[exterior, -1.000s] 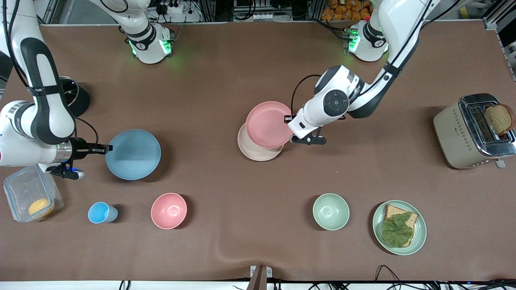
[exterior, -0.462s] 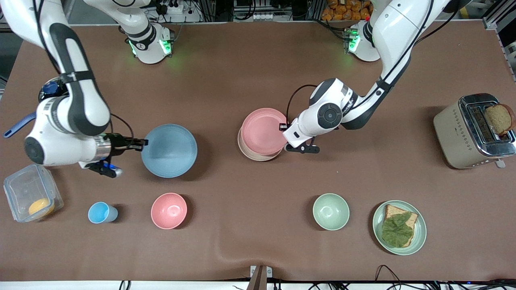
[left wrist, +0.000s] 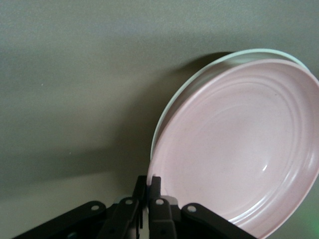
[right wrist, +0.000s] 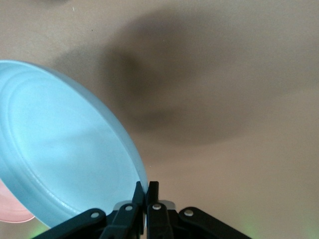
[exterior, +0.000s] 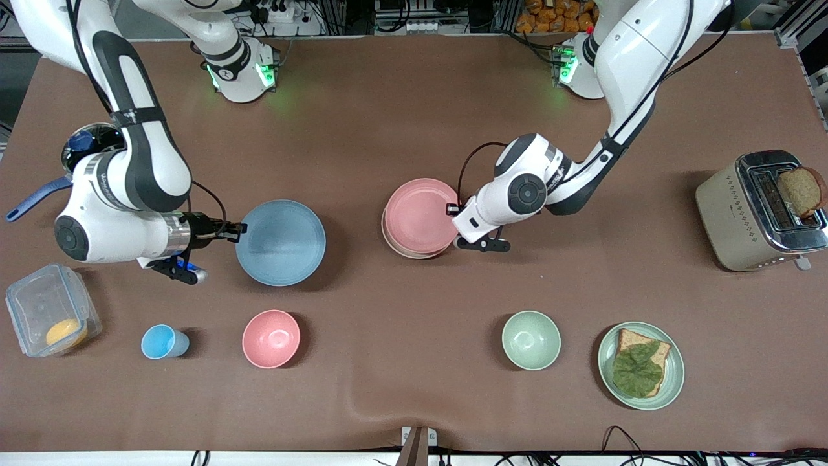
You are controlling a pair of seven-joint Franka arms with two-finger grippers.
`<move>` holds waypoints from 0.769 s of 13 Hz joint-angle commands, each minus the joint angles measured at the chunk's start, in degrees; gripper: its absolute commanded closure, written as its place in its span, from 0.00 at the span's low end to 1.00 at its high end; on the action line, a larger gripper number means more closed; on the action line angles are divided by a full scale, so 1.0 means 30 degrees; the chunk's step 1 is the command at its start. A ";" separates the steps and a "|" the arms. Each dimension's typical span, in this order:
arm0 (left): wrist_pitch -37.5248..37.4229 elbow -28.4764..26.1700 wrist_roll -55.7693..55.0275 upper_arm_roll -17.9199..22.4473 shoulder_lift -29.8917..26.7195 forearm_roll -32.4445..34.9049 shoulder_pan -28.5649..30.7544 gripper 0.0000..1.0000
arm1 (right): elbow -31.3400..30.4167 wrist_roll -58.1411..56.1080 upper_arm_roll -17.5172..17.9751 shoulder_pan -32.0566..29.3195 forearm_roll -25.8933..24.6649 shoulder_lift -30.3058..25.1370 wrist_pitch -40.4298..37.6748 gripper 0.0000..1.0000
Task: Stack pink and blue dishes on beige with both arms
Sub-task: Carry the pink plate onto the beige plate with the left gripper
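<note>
The left pincer (exterior: 451, 208) is clenched on the rim of the pink plate (exterior: 420, 215), which sits almost squarely over the beige plate (exterior: 414, 254) mid-counter. The right pincer (exterior: 240, 228) grips the blue plate (exterior: 281, 242) by its edge, holding it above the counter (exterior: 388, 116), toward the right arm's end.

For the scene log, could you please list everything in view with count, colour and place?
pink plate: one, pale pink, over the beige plate, held by its rim.
beige plate: one, cream, mid-table, mostly covered.
blue plate: one, light blue, held above the table.
bowls: pink, green, near the front camera.
cup: one, blue, beside the pink bowl.
green plate: one, holding toast with a leaf.
toaster: one, beige, with bread, at the left arm's end.
container: one, clear, something orange inside.
left pincer: shut on the pink plate.
right pincer: shut on the blue plate.
</note>
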 commanded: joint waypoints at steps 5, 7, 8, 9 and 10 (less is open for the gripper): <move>0.0524 0.0909 -0.0335 0.0270 0.0774 0.0569 -0.0733 1.00 | -0.0698 0.0221 0.0022 -0.0064 0.0490 -0.0666 0.0250 1.00; 0.0524 0.0997 -0.0335 0.0270 0.0862 0.0540 -0.0733 0.99 | -0.0698 0.0221 0.0022 -0.0064 0.0490 -0.0666 0.0250 1.00; 0.0524 0.1027 -0.0335 0.0270 0.0920 0.0540 -0.0733 0.61 | -0.0698 0.0337 0.0022 -0.0064 0.0490 -0.0666 0.0250 1.00; 0.0524 0.1027 -0.0335 0.0299 0.0950 0.0569 -0.0704 0.20 | -0.0698 0.0657 0.0022 0.0023 0.0490 -0.0637 0.0279 1.00; 0.0524 0.0998 -0.0277 0.0387 0.0921 0.0830 -0.0704 0.00 | -0.0669 0.1385 0.0051 0.0285 0.0490 -0.0636 0.0279 1.00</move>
